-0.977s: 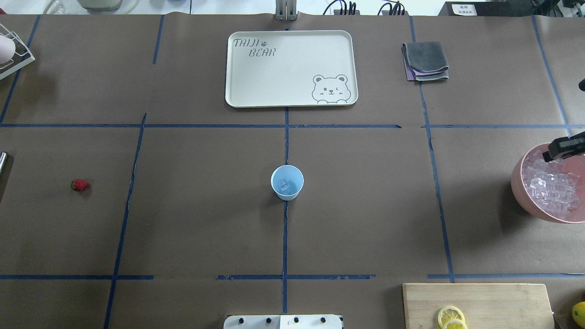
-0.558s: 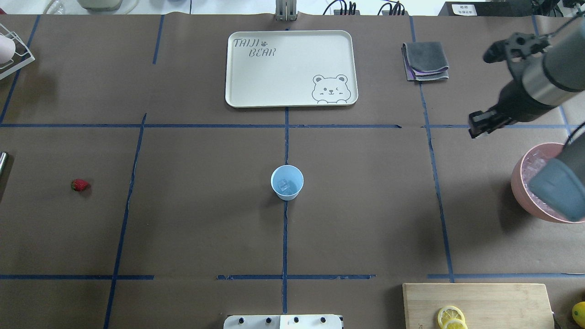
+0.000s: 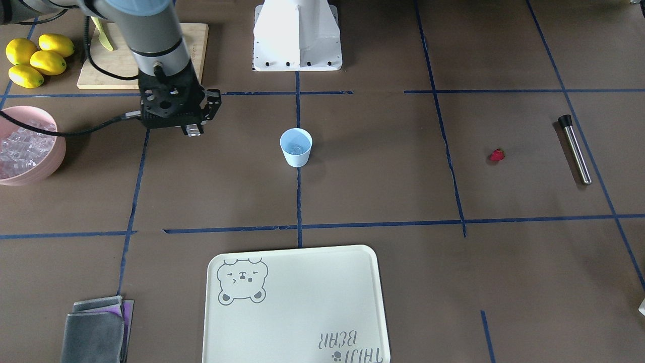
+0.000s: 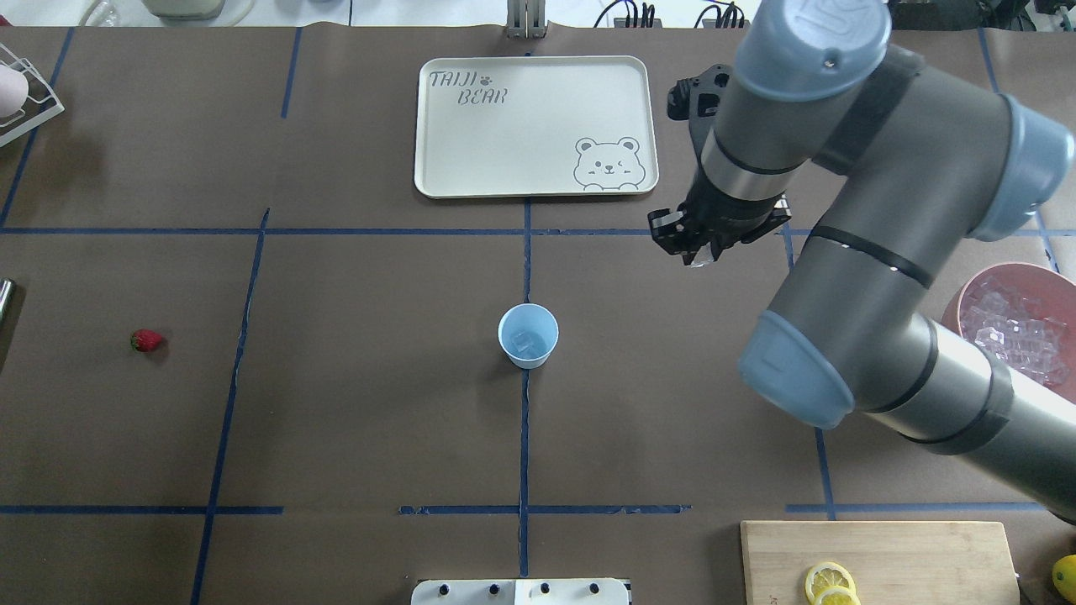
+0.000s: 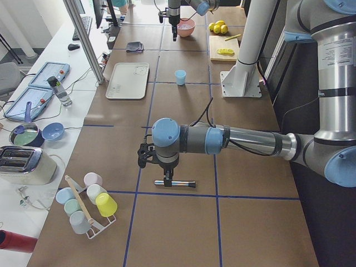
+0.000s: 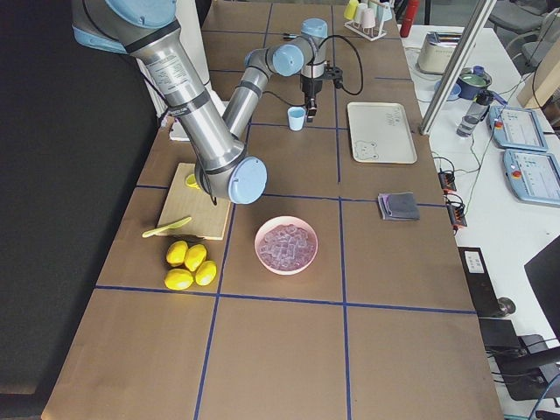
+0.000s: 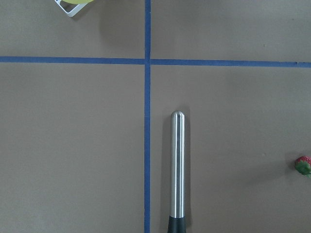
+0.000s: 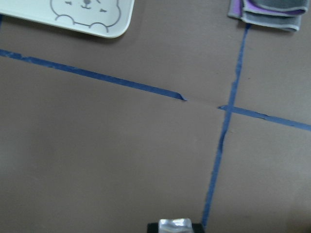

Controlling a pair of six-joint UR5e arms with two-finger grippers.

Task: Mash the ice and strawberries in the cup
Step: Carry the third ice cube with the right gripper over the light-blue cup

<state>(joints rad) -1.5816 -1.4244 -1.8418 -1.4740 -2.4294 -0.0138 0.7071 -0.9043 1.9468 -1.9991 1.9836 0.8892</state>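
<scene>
The pale blue cup (image 4: pixel 528 336) stands upright at the table's centre with an ice cube (image 4: pixel 523 341) inside. My right gripper (image 4: pixel 698 252) hovers to the cup's right and a bit farther back, shut on another clear ice cube (image 8: pixel 176 225), also visible in the front view (image 3: pixel 193 131). The red strawberry (image 4: pixel 147 340) lies alone far to the left. My left gripper (image 5: pixel 167 177) hangs over a steel muddler (image 7: pixel 178 165), holding nothing; it is seen only from the side, so I cannot tell whether it is open or closed.
A pink bowl (image 4: pixel 954 353) full of ice sits at the right edge. A cream bear tray (image 4: pixel 471 181) and a folded grey cloth (image 4: pixel 782 113) lie at the back. A cutting board (image 4: pixel 925 546) with lemon slices is front right. A cup rack (image 5: pixel 83 206) stands by the left arm.
My right arm has swung from the pink bowl leftward over the table toward the cup, carrying an ice cube. The cup and strawberry have not moved.
</scene>
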